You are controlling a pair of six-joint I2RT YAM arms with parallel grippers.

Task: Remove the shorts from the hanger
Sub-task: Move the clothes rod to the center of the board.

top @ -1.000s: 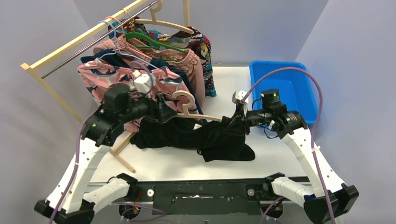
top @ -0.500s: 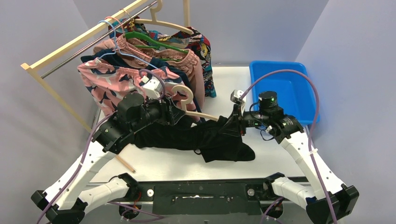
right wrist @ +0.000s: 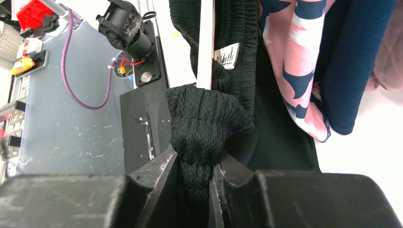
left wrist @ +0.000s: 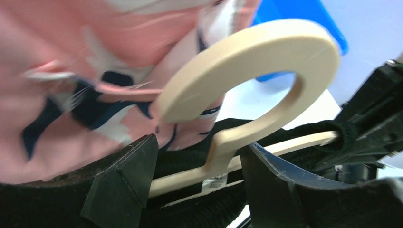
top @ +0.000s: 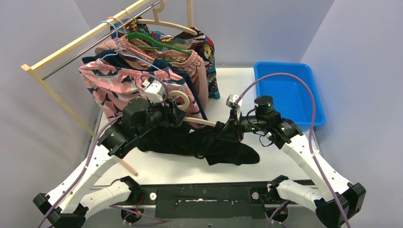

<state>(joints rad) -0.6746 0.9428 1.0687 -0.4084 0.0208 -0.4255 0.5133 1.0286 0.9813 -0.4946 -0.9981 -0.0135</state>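
Observation:
The black shorts (top: 190, 140) lie across the table, still threaded on a cream hanger (top: 183, 99) whose hook points up. In the left wrist view the hanger's neck (left wrist: 223, 147) stands between my left gripper's (left wrist: 197, 147) spread fingers; the left finger (left wrist: 126, 175) is clear of the neck and the right one is close beside it. My left gripper (top: 178, 114) is open just under the hook. My right gripper (top: 230, 130) is shut on a bunched end of the black shorts (right wrist: 204, 128), right at the tip of the hanger's bar (right wrist: 206, 42).
Behind, a wooden rack (top: 95, 38) carries more shorts on hangers; the pink ones with navy print (top: 114, 85) hang nearest, brushing my left arm. A blue bin (top: 290, 90) sits at the back right. The rack's foot (top: 126, 164) lies by my left arm.
My left gripper has moved right and closed in around the hanger's neck. My right gripper has drifted left, still holding the black shorts, bunching the fabric toward the middle.

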